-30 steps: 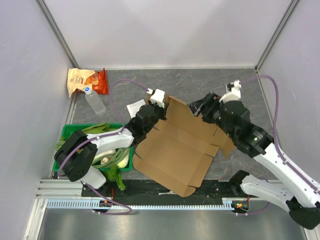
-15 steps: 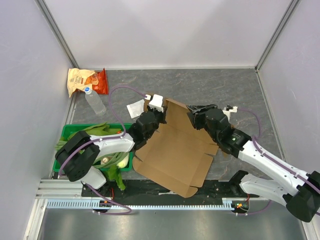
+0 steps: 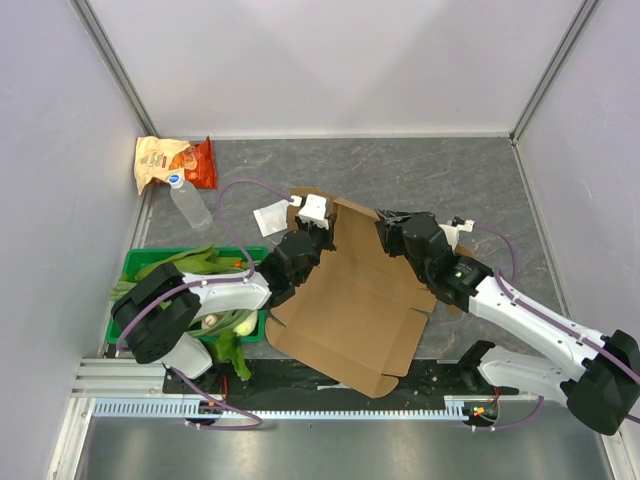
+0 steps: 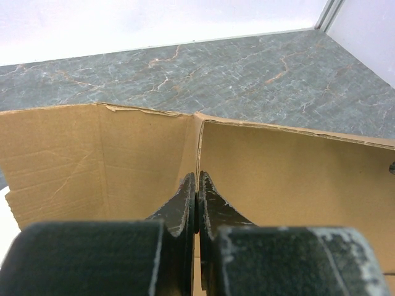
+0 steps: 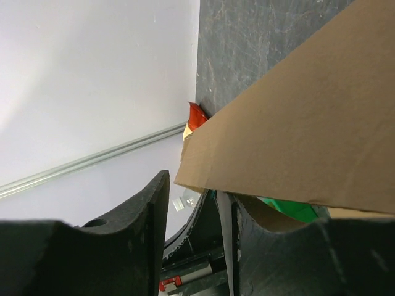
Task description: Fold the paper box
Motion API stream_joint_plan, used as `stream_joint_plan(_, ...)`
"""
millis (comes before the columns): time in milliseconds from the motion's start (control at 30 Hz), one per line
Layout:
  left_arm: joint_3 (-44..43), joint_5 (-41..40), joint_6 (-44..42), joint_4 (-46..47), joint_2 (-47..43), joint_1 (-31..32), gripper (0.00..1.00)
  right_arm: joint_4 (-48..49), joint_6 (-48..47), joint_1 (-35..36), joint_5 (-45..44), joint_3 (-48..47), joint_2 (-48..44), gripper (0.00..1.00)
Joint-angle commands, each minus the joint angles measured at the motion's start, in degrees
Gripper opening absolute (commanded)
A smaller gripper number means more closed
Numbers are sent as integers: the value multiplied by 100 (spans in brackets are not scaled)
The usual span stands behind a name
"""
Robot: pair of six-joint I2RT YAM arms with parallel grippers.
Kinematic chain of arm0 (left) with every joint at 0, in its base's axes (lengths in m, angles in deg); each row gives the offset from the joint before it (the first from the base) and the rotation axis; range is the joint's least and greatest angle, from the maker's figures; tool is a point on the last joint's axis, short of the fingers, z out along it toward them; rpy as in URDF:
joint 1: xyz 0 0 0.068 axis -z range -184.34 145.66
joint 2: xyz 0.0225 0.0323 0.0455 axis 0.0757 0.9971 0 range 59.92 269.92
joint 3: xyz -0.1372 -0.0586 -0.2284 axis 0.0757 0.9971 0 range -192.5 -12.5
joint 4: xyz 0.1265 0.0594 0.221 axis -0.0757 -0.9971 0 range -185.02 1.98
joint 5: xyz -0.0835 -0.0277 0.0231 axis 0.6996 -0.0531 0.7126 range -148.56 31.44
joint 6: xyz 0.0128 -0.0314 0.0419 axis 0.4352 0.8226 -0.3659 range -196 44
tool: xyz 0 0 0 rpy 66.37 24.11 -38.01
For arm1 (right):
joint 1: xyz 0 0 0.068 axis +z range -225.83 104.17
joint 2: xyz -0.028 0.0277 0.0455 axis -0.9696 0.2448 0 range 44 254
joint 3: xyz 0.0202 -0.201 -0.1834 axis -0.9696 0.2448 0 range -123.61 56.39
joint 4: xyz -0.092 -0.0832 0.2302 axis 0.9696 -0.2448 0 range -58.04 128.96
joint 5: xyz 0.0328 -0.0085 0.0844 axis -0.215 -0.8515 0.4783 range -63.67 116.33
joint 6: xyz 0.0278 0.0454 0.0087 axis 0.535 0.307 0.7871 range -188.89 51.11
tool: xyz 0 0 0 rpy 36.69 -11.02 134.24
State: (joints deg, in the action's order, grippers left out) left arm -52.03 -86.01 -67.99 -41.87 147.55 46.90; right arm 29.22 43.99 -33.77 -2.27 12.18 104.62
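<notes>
The paper box (image 3: 350,310) lies opened out in the middle of the table, brown and unprinted, with its back flap raised. My left gripper (image 3: 322,228) is at that flap's left end. In the left wrist view the left gripper (image 4: 197,176) is shut on a thin cardboard edge at the seam between two upright panels of the paper box (image 4: 123,154). My right gripper (image 3: 383,222) is near the middle of the flap's top edge. In the right wrist view the right gripper (image 5: 192,185) stands open, and a corner of the paper box (image 5: 296,135) lies across the gap, close to the right finger.
An orange-and-tan snack bag (image 3: 170,162) lies at the back left, with a water bottle (image 3: 188,203) and a white card (image 3: 270,216) beside it. A green crate (image 3: 150,265) of vegetables stands left of the box. Walls close in on both sides.
My right arm has swung left and down to the middle of the back flap, and its jaws have narrowed. The left gripper has kept its grip and shifted slightly towards the front.
</notes>
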Motion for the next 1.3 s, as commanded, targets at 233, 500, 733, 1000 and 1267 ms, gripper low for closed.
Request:
stream_joint_plan(233,209,-227,183,711,-220,70,2,173,788,21,-699,272,143,30)
stream_joint_plan(500,542,256,542,589,-536,70,42,603,709,-66,-928,614,257,4)
stream_joint_plan(733,929,538,930,-1096,-2319,0,70,1929,-414,-505,-692,1141,38,0)
stream_joint_plan(1000,763,3142,1219,-2549,-3098,-2310,72,4365,-1750,-1587,838,2126,222,0)
stream_joint_plan(1267,131,3894,1055,-1654,-1259,-2681,88,4155,-2824,-1657,1392,1670,134,0)
